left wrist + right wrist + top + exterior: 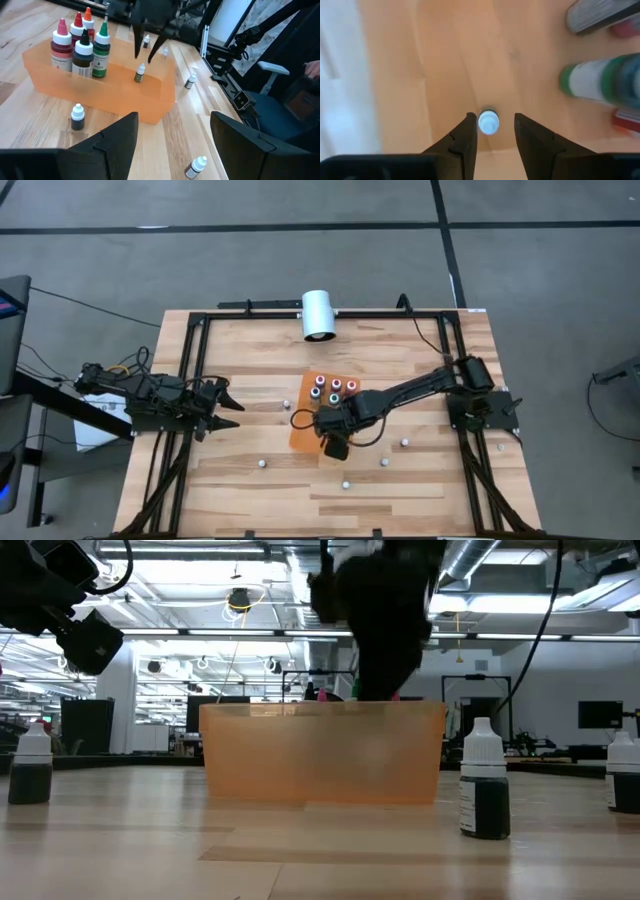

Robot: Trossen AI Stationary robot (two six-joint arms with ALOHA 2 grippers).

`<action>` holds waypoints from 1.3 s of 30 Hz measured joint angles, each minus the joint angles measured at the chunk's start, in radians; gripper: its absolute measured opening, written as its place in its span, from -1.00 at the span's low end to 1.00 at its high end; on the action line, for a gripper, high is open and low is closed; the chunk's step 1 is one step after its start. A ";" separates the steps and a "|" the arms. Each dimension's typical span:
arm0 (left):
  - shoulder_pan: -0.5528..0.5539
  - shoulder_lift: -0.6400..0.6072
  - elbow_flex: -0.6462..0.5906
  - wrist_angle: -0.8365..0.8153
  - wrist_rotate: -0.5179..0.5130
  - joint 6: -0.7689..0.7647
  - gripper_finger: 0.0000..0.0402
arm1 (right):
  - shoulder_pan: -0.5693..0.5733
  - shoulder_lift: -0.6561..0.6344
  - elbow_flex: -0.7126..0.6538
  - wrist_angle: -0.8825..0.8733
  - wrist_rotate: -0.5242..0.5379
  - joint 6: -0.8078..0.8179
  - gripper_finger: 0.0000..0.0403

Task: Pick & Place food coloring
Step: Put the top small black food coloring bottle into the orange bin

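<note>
A translucent orange tray (pixel 302 430) lies mid-table. Several food coloring bottles (pixel 80 42) with red, orange, green and dark contents stand at one end of it. One tiny white-capped bottle (pixel 139 72) stands alone on the tray floor. My right gripper (pixel 147 54) hangs open just above it, pointing down. In the right wrist view its fingers flank the cap (pixel 488 121) without touching. More tiny bottles (pixel 262 463) (pixel 383 463) stand loose on the table. My left gripper (pixel 228 406) waits open near the table's left edge.
A big white cylinder (pixel 318 313) lies at the far edge. Loose bottles (pixel 346 484) (pixel 405 443) (pixel 286 404) dot the wood around the tray. In the low view, bottles (pixel 485 790) (pixel 30 765) stand either side of the tray (pixel 320 755). Black frame rails (pixel 190 380) border the table.
</note>
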 joint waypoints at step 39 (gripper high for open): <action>0.000 0.145 0.000 0.126 -0.142 -0.184 0.20 | 0.119 -0.838 -0.661 0.309 0.293 0.131 -0.43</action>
